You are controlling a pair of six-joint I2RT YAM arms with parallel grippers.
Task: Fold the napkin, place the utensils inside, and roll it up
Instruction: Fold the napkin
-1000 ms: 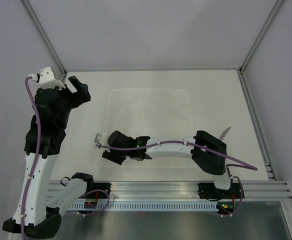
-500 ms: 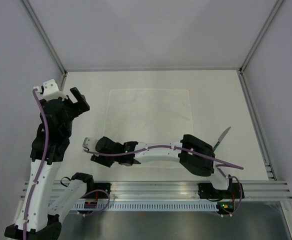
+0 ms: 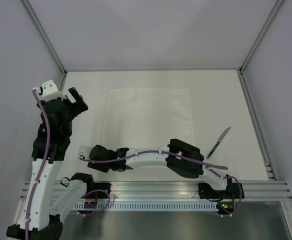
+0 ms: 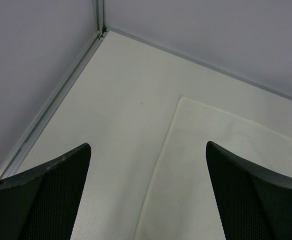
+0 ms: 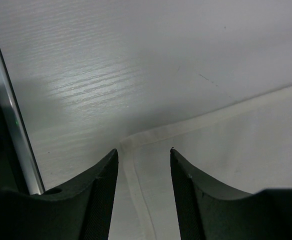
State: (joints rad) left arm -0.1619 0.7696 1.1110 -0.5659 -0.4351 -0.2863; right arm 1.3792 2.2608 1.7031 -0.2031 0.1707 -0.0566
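The white napkin [image 3: 148, 117] lies flat and spread in the middle of the table. The dark teal utensil [image 3: 218, 143] lies on the table to its right, apart from it. My right gripper [image 3: 92, 152] reaches far left, low over the napkin's near-left corner. In the right wrist view the gripper [image 5: 143, 150] is open and empty, its fingers [image 5: 98, 195] on either side of that corner [image 5: 131, 150]. My left gripper [image 3: 80, 98] hovers left of the napkin's far-left part. It is wide open and empty [image 4: 147, 145], with the napkin's left hem [image 4: 221, 160] ahead and to the right.
Grey walls and aluminium frame posts [image 3: 46, 35] close the table at the back and sides. A side rail [image 3: 255, 120] runs along the right edge and a slotted rail [image 3: 186, 189] along the near edge. The back-left corner post [image 4: 100, 17] shows in the left wrist view.
My right arm has swung left and nearer, from over the napkin's near-left part to its corner, uncovering the utensil. My left gripper has shifted slightly left and nearer.
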